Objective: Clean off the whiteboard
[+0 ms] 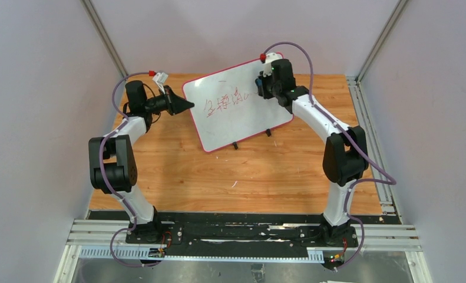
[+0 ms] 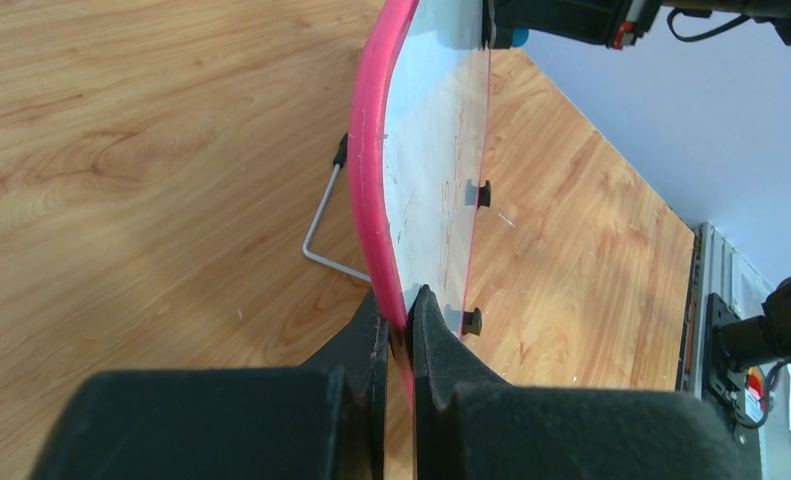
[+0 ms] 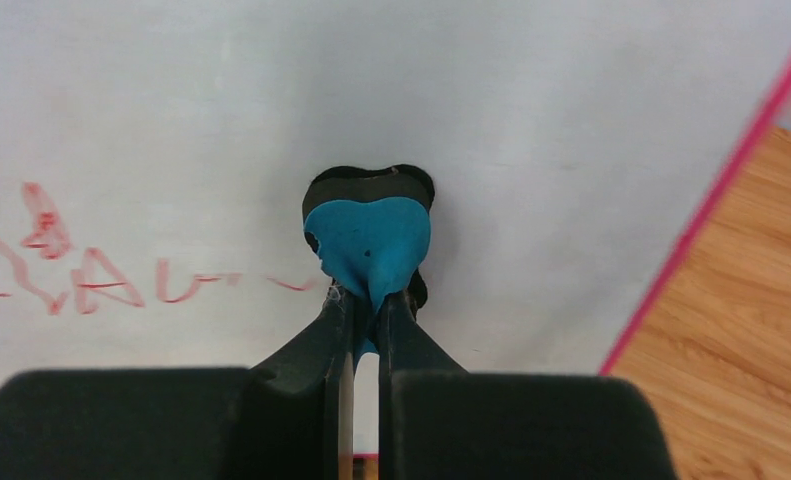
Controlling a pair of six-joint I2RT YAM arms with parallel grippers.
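Note:
The whiteboard [image 1: 239,106] stands tilted on the wooden table, white with a red-pink frame and red handwriting [image 1: 224,101] across its middle. My left gripper [image 1: 187,105] is shut on the board's left frame edge [image 2: 376,170], seen edge-on in the left wrist view. My right gripper [image 1: 260,85] is shut on a small blue-and-black eraser [image 3: 369,235] pressed against the board's upper right area [image 3: 571,120], just right of the last red strokes [image 3: 101,285]. The board's two black feet [image 1: 251,139] rest on the table.
A wire stand [image 2: 321,230] props the board from behind. Grey walls close in the table on the left, back and right. A metal rail [image 1: 366,118] runs along the table's right edge. The arm bases sit on a black plate [image 1: 242,233] at the near edge.

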